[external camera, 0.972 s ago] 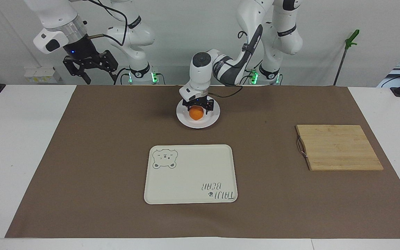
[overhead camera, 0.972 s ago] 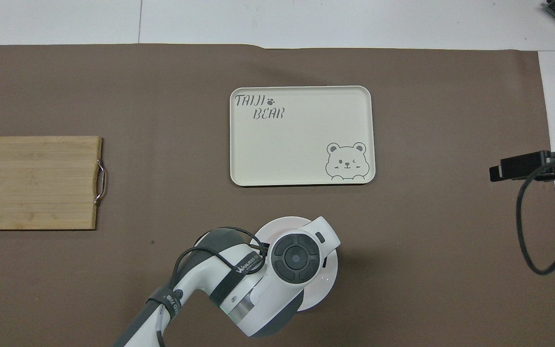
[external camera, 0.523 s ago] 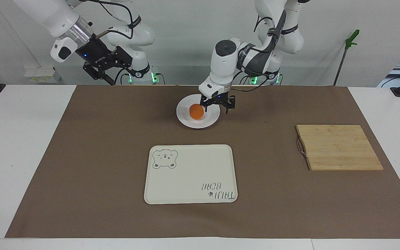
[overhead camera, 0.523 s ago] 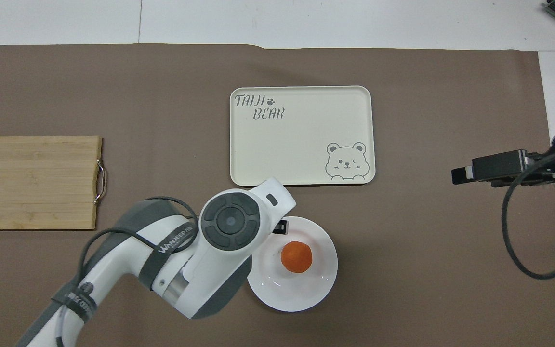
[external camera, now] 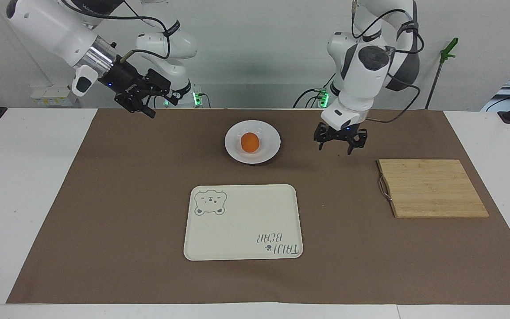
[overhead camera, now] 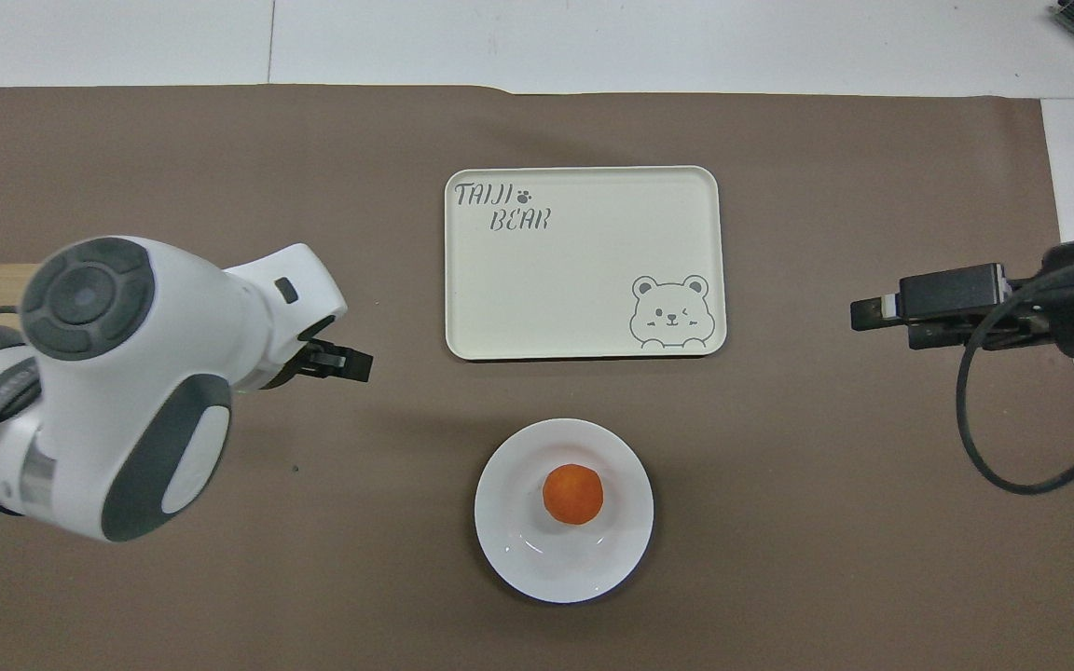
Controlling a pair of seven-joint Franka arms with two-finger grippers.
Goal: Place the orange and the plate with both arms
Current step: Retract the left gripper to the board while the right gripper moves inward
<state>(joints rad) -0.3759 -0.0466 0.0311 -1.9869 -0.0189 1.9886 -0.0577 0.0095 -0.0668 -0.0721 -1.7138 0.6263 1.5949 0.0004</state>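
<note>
The orange [external camera: 250,142] [overhead camera: 573,494] rests in the middle of the white plate [external camera: 267,153] [overhead camera: 509,550], which lies on the brown mat close to the robots. My left gripper [external camera: 335,148] [overhead camera: 349,363] hangs open and empty above the mat, between the plate and the cutting board. Toward the right arm's end of the table, my right gripper [external camera: 142,110] [overhead camera: 870,314] is raised over the mat's edge, tilted toward the plate, open and holding nothing.
A cream tray with a bear drawing [external camera: 242,221] [overhead camera: 584,270] lies farther from the robots than the plate. A bamboo cutting board [external camera: 432,188] with a metal handle sits toward the left arm's end. In the overhead view the left arm covers most of the board.
The left gripper rose off the orange, leaving it on the plate, and swung away toward the cutting board. The right gripper shifted a little sideways at about the same height.
</note>
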